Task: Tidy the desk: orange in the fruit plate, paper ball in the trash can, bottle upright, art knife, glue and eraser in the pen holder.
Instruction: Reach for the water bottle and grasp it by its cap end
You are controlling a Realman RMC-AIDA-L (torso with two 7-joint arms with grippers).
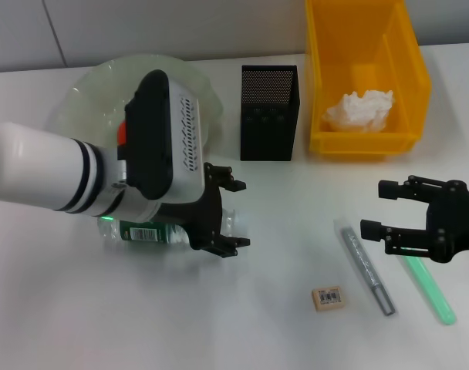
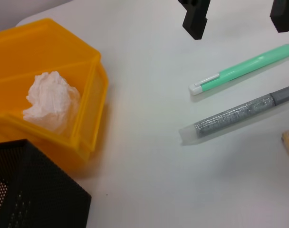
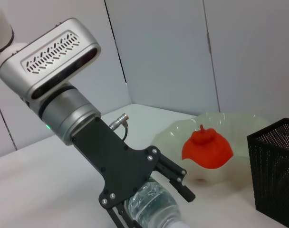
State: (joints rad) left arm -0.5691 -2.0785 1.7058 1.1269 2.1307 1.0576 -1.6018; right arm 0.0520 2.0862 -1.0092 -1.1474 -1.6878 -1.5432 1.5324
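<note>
the left gripper [image 1: 233,217] reaches across the desk's [image 1: 265,331] left half, its open fingers straddling the bottle [image 1: 169,230], which lies on its side in front of the fruit plate [image 1: 80,96]. the right gripper [image 1: 381,210] hovers open by the desk's right edge, holding nothing.
</note>
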